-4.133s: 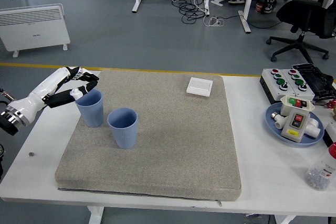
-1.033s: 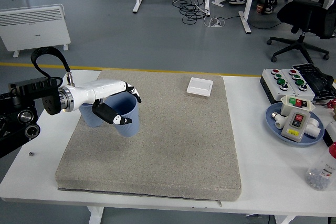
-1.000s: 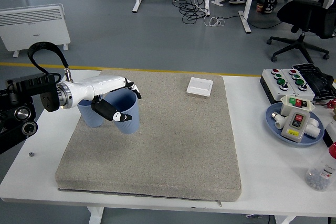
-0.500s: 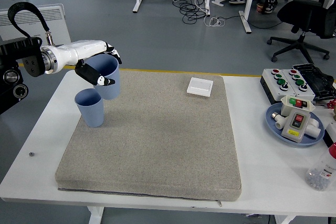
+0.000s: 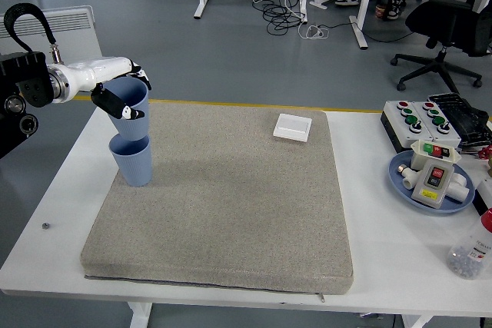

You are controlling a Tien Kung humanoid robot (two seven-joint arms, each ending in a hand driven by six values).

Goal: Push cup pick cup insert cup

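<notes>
A blue cup (image 5: pixel 131 110) was held in the left hand (image 5: pixel 115 91), whose fingers were curled around its upper part, thumb at the near side and the other fingers across the rim. The cup was kept upright above a second blue cup (image 5: pixel 133 160), its base at or just inside that cup's mouth; contact could not be judged. The second cup stood near the left edge of the grey mat (image 5: pixel 223 197) on the white table (image 5: pixel 400 243). A small white box (image 5: pixel 293 126) lay at the mat's far edge, well apart.
</notes>
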